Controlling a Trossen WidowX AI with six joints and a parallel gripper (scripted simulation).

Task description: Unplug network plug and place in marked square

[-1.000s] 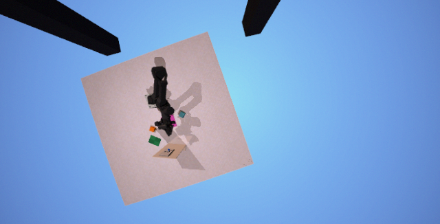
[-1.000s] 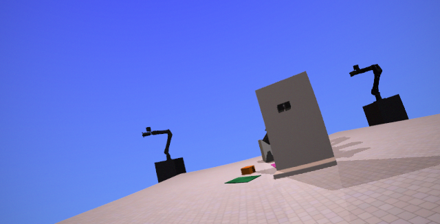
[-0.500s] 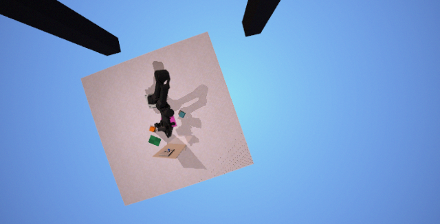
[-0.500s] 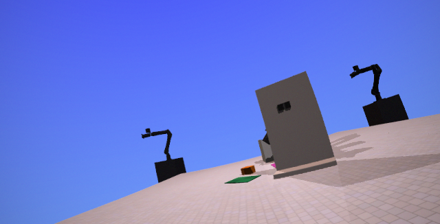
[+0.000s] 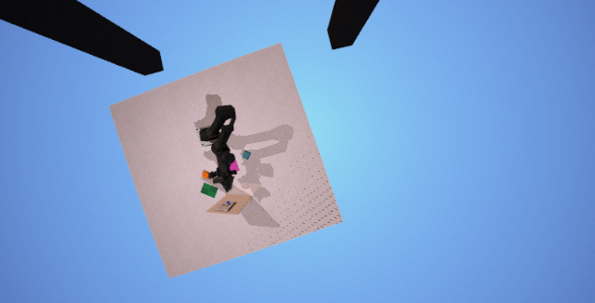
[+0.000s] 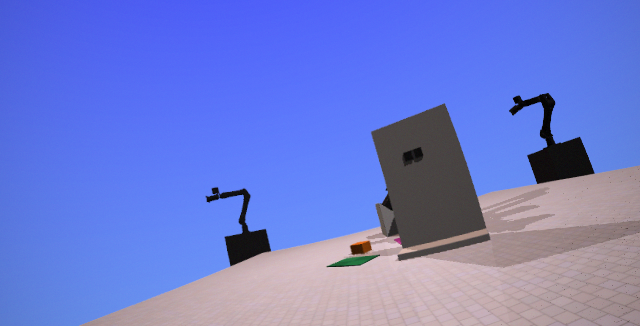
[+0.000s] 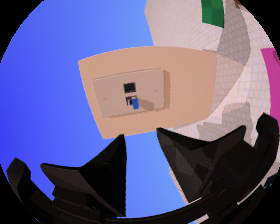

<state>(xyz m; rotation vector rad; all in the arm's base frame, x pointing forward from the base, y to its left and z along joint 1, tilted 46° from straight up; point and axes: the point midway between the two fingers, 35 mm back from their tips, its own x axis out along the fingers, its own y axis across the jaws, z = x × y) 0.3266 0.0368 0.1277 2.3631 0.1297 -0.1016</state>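
Nearest in the wrist view, the black parallel-jaw gripper [image 5: 228, 190] [image 7: 140, 135] is seen partly open, with a moderate gap between its two dark, pointed fingertips, and nothing is held in it. The fingertips are seen apart from the plug and below it in that view; whether the panel's edge is touched cannot be told.

Beyond the fingers, a tan upright panel [image 5: 243, 200] [image 6: 435, 191] [image 7: 191, 80] is faced, on which a pale rectangular socket plate [image 7: 146, 80] is mounted. Two dark openings are set in the plate, one above the other in the wrist view. At the lower one, the small blue network plug [image 5: 228, 203] [image 7: 135, 103] is seated — whether its tab is pressed down cannot be made out.

Past the panel's edge, on the pale tiled table [image 5: 153, 154] [image 6: 250, 286] [image 7: 176, 20], a flat green square [image 5: 209, 190] [image 6: 353, 261] [image 7: 213, 12] is laid, with an orange block [image 5: 205, 174] [image 6: 360, 247] placed near it. A flat magenta patch [image 5: 234, 166] [image 6: 398, 241] [image 7: 277, 90] is partly covered by the arm in the top view, and a teal block [image 5: 246, 154] is seen beside the arm. Which patch is the marked square cannot be told.

Farthest off in the exterior view, two black arms are stood on black boxes.
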